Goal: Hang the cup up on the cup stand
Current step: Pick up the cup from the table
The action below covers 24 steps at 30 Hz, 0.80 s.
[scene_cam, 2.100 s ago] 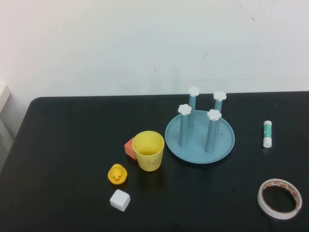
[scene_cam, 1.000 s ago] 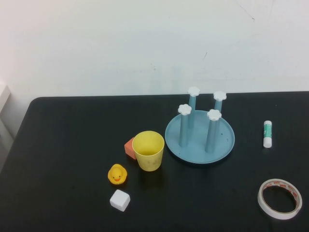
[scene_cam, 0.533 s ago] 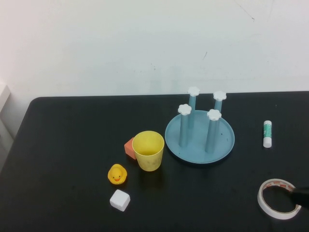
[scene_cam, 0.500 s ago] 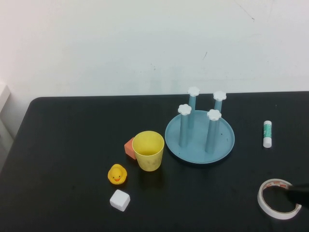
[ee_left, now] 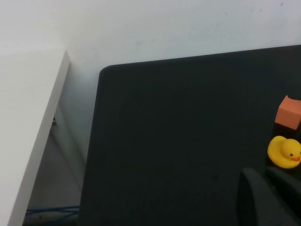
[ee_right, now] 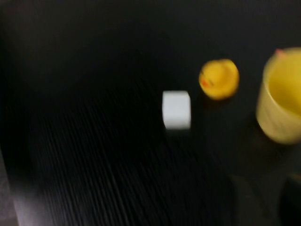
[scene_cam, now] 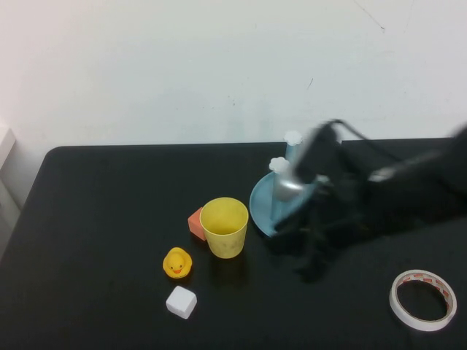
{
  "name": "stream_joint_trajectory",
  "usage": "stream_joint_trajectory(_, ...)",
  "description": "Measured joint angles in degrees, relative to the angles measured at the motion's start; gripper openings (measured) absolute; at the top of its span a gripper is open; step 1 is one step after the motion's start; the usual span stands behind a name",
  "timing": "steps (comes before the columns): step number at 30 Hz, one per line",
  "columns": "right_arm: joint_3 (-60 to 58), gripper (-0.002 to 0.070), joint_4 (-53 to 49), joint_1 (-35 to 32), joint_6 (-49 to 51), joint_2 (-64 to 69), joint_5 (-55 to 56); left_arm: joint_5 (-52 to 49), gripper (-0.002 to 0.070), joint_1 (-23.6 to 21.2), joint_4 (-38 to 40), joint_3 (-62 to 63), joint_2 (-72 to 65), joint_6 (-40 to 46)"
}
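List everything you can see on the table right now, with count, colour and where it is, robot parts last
cup: one, yellow, upright, mid-table
stand: one, light blue, white-capped posts, right of the cup, largely hidden by the right arm
duck: one, yellow, front-left of the cup
white cube: one, in front of the duck
orange block: one, behind the cup on its left
tape roll: one, white, front right
table: one, black
left gripper: shut, out of the high camera's view
right gripper: blurred, in front of the stand, right of the cup
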<state>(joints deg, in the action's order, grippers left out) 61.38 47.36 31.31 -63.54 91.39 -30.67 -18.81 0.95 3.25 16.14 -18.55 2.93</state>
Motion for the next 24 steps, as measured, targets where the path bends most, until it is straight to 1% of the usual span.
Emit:
stream_joint_trajectory(3, 6.0, 0.0313, -0.1, 2.5, 0.4, 5.9, 0.2, 0.3, -0.0001, 0.0, 0.0, 0.0, 0.0, 0.0)
stream_joint_trajectory(5, 9.8, 0.0381, -0.1, 3.4, 2.2, 9.8, 0.2, 0.6, -0.0001, 0.0, 0.0, 0.0, 0.0, 0.0)
stream_joint_trajectory(7, 13.9, 0.0416, -0.1, 3.6, 5.6, 14.1, 0.4, 0.9, -0.0001, 0.0, 0.0, 0.0, 0.0, 0.0)
stream_joint_trajectory(11, 20.3, 0.0439, -1.7, 3.6, 11.8, 21.0, 0.9, 1.5, -0.0003, 0.0, 0.0, -0.1, 0.0, 0.0)
stream_joint_trajectory(13, 23.5, 0.0442, -4.4, 3.6, 15.8, 23.8, 1.0, 1.7, -0.0002, 0.0, 0.0, -0.2, 0.0, 0.0)
stream_joint_trajectory(20, 30.5, 0.0446, -21.5, 3.7, 36.5, 30.0, 0.4, 2.0, -0.0003, 0.0, 0.0, -0.4, 0.0, 0.0)
stream_joint_trajectory(24, 31.0, 0.0446, -26.7, 3.7, 44.4, 30.8, 0.4, 2.0, -0.0003, 0.0, 0.0, -0.4, 0.0, 0.0)
